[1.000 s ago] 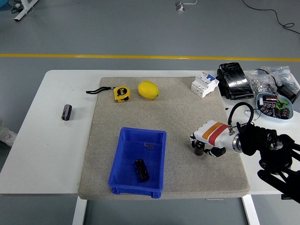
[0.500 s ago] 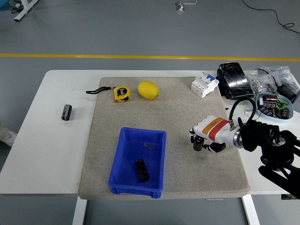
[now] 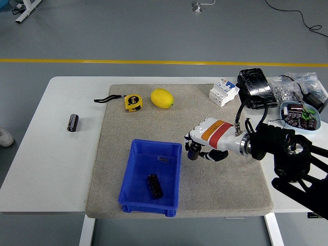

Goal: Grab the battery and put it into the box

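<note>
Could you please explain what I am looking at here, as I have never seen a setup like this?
This is one view from a camera high on a humanoid robot, looking down over a white table with a grey mat. The robot's right hand reaches in from the right and grips a small dark battery beside a blue box, which already holds another battery. A third battery, a tape measure, a lemon and an electrical part also lie there.
</note>
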